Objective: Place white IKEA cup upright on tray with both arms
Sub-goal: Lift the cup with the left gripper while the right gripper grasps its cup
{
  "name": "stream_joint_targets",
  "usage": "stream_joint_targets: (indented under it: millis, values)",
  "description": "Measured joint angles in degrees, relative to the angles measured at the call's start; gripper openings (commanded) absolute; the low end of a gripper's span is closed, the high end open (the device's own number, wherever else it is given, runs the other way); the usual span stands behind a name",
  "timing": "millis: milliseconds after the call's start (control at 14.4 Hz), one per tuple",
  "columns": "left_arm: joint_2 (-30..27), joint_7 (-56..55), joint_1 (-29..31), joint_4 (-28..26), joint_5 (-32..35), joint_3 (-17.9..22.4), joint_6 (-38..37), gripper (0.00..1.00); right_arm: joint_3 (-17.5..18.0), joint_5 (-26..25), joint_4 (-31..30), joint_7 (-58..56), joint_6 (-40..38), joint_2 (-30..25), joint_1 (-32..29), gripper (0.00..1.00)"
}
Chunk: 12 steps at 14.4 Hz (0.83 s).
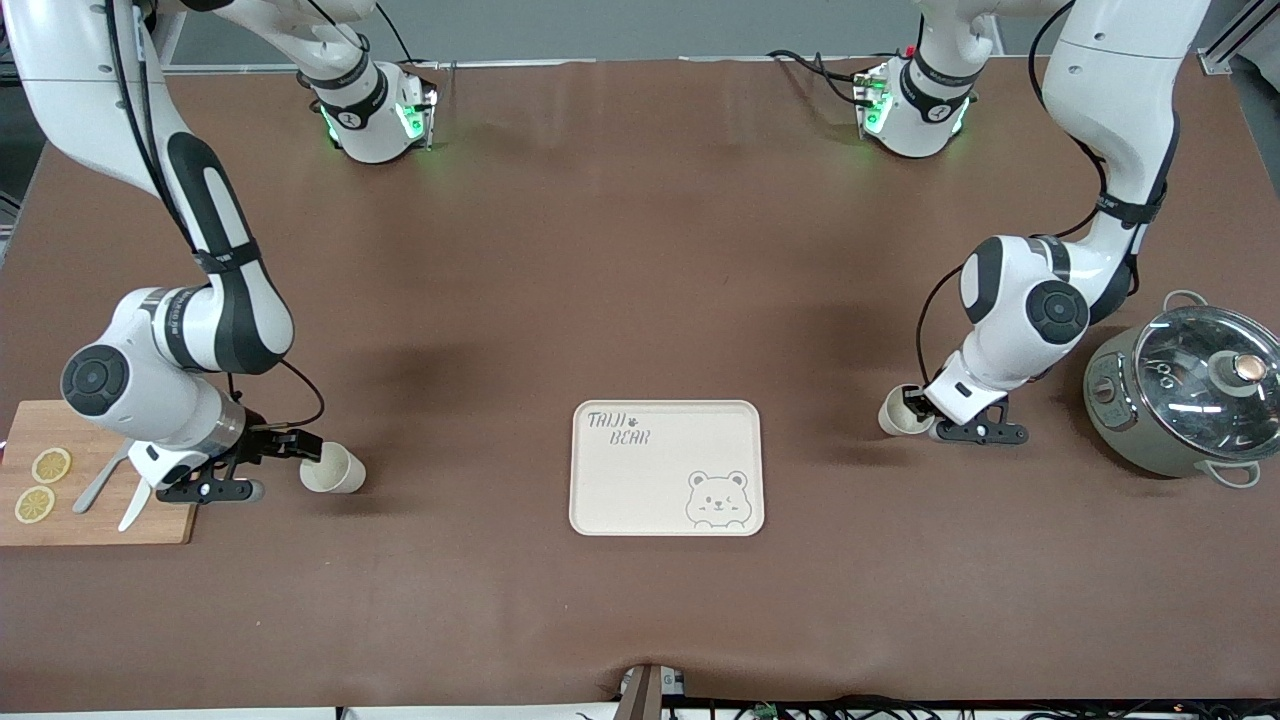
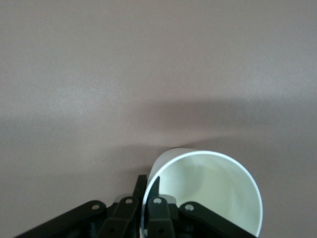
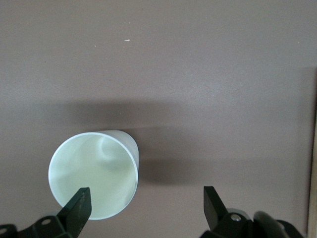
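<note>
The cream tray (image 1: 650,485) with the bear drawing lies at the table's middle, near the front camera. Two white cups lie on their sides on the table. One cup (image 1: 896,414) is toward the left arm's end. My left gripper (image 1: 915,405) is shut on its rim. In the left wrist view one finger is inside and one outside the cup (image 2: 208,193), with the gripper (image 2: 148,186) pinching the wall. The other cup (image 1: 335,468) is toward the right arm's end. My right gripper (image 1: 300,447) is open at its mouth. In the right wrist view the gripper (image 3: 146,204) is wide open, beside the cup (image 3: 94,173).
A wooden cutting board (image 1: 100,525) with lemon slices and cutlery lies under the right arm's wrist. A grey pot with a glass lid (image 1: 1195,385) stands at the left arm's end of the table, close to that arm's elbow.
</note>
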Motion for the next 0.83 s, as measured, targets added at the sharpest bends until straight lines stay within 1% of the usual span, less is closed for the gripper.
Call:
stream_joint_targets:
  millis: [277,623,831]
  values:
    - [0.79,-4.71,-1.78,2.54,0.0,-0.08,0.02,0.0,0.03,-0.09,0.0,0.0,0.73,0.12,0.0,1.0]
    - [2.62,-8.15,-2.89,5.87,0.0,-0.16,0.08,0.0,0.07,-0.11,-0.07,0.0,4.6,2.11,0.02,1.0]
    - [2.23,-14.8,-5.77,7.53,0.0,-0.29,0.07,0.0,0.09,-0.13,-0.1,0.0,5.86,3.37,0.02,1.0]
